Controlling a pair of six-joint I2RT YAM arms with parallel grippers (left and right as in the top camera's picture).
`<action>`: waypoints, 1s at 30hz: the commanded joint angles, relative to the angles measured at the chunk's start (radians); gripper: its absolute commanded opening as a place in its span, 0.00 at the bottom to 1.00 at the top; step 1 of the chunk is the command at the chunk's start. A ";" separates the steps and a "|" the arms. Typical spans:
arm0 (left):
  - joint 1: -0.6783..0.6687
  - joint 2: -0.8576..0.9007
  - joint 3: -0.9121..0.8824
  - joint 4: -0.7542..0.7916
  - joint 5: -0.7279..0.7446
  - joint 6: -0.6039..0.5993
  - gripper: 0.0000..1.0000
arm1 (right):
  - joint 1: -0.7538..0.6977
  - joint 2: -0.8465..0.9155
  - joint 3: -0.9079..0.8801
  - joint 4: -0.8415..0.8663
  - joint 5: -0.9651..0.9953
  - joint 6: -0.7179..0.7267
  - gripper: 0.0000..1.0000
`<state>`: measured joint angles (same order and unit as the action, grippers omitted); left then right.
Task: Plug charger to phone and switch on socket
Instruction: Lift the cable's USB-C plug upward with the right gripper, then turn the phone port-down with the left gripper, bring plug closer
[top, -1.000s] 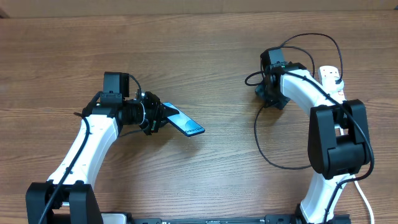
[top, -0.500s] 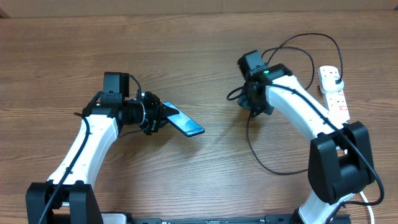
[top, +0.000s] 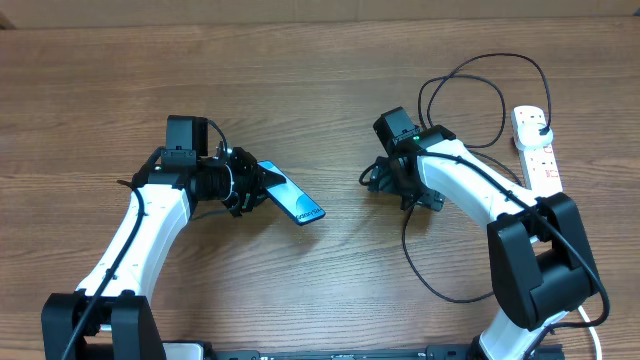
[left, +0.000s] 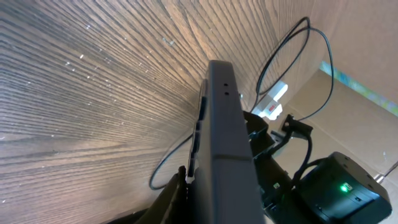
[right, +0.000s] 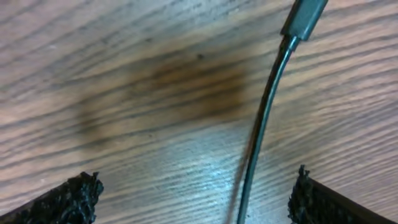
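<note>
The phone (top: 292, 201), blue screen up, sticks out tilted from my left gripper (top: 252, 188), which is shut on its near end. In the left wrist view the phone (left: 222, 124) shows edge-on, with one finger (left: 181, 198) pressed to its side. My right gripper (top: 372, 176) stands open, low over the table, a short way right of the phone. The charger cable (right: 260, 130) runs loose between its wide-apart fingertips (right: 74, 194), with the connector tip (right: 305, 17) ahead on the wood. The cable (top: 408, 245) loops back to the white socket (top: 538, 155).
The socket strip lies at the table's right edge with a white plug (top: 538, 120) in its far outlet. Cable loops (top: 480, 62) spread over the wood behind and in front of the right arm. Bare wood separates the phone and the right gripper.
My right arm has swung left toward the phone, dragging the cable with it, and its gripper has opened wide and let the cable go. The left arm and phone have barely shifted.
</note>
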<state>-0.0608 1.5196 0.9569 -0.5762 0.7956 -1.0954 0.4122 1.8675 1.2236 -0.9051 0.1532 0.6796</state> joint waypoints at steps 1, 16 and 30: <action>0.003 -0.010 0.013 0.005 0.013 0.019 0.15 | 0.000 -0.010 0.001 0.018 0.003 0.000 1.00; 0.003 -0.010 0.013 0.003 0.070 0.169 0.15 | -0.115 -0.008 0.000 0.051 0.026 0.132 1.00; 0.003 -0.010 0.013 0.005 0.094 0.164 0.04 | -0.153 -0.008 -0.084 0.092 -0.056 0.132 0.77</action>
<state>-0.0608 1.5196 0.9569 -0.5762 0.8284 -0.9569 0.2558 1.8675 1.1713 -0.8272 0.1108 0.7975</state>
